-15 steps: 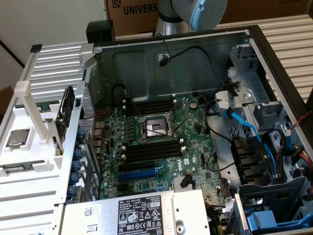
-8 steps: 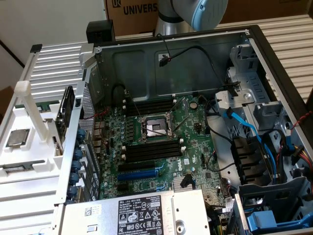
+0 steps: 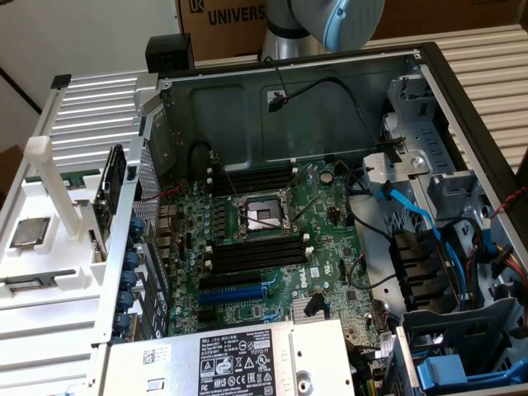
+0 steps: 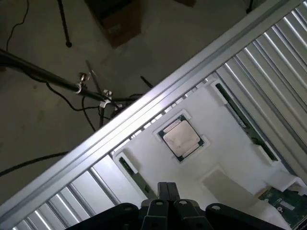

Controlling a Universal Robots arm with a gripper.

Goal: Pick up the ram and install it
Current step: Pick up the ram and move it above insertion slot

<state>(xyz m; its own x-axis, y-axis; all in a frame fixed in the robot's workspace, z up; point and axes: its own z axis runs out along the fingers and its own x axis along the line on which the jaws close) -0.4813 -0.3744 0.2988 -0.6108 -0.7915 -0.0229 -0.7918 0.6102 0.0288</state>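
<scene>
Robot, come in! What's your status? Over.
Claw shut, holding nothing. Ram in a slot of the white tray, not picked up. Nothing blocking it.

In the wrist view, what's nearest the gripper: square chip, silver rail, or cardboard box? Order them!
From the gripper:
1. Square chip, in the white tray.
2. Silver rail, past the tray's edge.
3. Cardboard box, down on the floor.

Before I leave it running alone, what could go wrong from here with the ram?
The hand is shut while facing the white tray; arriving like that, it would likely press on the ram rather than straddle it. The bare processor lies close beside it, so a slight misaim could hit that. In the case, black cables lie close to the memory slots and might snag.
</scene>
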